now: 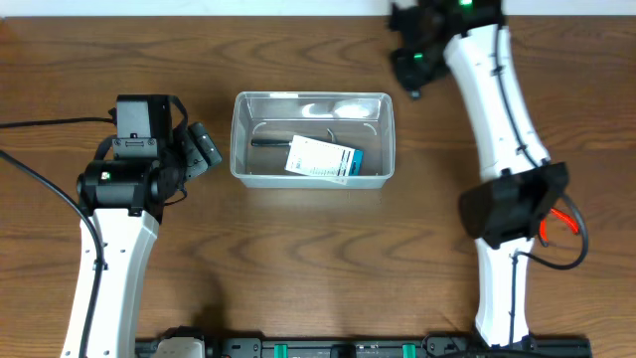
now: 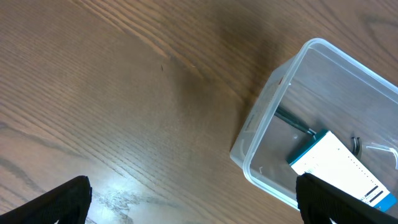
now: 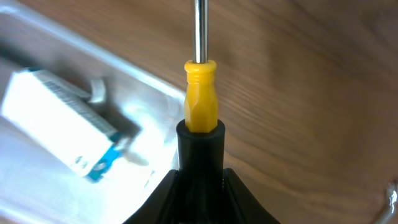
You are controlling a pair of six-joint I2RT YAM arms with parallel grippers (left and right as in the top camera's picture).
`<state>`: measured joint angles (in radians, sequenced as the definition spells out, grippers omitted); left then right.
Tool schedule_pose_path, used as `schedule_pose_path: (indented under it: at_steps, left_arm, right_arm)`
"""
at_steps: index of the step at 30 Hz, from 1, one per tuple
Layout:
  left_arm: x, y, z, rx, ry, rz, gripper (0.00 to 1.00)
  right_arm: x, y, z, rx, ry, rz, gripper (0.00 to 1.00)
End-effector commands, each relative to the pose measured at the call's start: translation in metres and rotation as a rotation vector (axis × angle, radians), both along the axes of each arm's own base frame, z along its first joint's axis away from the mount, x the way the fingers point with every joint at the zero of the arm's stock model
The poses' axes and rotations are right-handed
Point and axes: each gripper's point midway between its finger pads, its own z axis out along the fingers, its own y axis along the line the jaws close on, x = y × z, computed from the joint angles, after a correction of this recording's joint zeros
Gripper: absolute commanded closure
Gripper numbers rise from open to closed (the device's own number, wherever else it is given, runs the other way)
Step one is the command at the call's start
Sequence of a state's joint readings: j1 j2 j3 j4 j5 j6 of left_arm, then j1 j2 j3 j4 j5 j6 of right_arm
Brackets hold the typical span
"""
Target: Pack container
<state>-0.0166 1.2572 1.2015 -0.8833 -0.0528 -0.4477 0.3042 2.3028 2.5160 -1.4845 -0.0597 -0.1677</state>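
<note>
while gripped, screwdriver (image 3: 200, 99) hangs near container (image 1: 238, 139).

Dark brown wooden table (image 1: 298, 259) with bold wavy grain, filling nearly every view. Along its far edge, a thin pale strip (image 1: 199, 5), too narrow to identify. At the near edge, a black rail (image 1: 338, 349). Soft whitish glare (image 2: 118, 194) on the wood.
</note>
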Motion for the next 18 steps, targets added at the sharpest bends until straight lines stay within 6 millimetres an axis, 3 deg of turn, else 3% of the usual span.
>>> schedule_pose_path:
  at_steps: [1,5,7,11,15,16,18]
  left_arm:
    - [0.002,0.003,0.002,0.011,-0.001,0.009,0.02]
    - [0.002,0.003,0.002,0.011,-0.001,0.009,0.02]
    - [0.002,0.003,0.002,0.011,-0.001,0.009,0.02]
    - [0.002,0.003,0.002,0.011,-0.001,0.009,0.02]
    - [0.002,0.003,0.002,0.011,-0.001,0.009,0.02]
    - [0.002,0.003,0.002,0.011,-0.001,0.009,0.02]
    - [0.002,0.003,0.002,0.011,-0.001,0.009,0.02]
  right_arm:
    - [-0.021,0.049,0.03,0.004,-0.079,0.211,0.76]
    - [-0.045,0.094,0.029,-0.023,-0.097,0.413,0.75]
    - [-0.056,0.112,0.028,-0.038,-0.106,0.512,0.78]
    - [-0.077,0.137,0.024,-0.065,-0.11,0.672,0.77]
    - [-0.091,0.149,0.017,-0.079,-0.09,0.734,0.74]
    - [-0.093,0.15,0.015,-0.082,-0.084,0.74,0.68]
    - [-0.093,0.15,0.012,-0.093,-0.081,0.739,0.33]
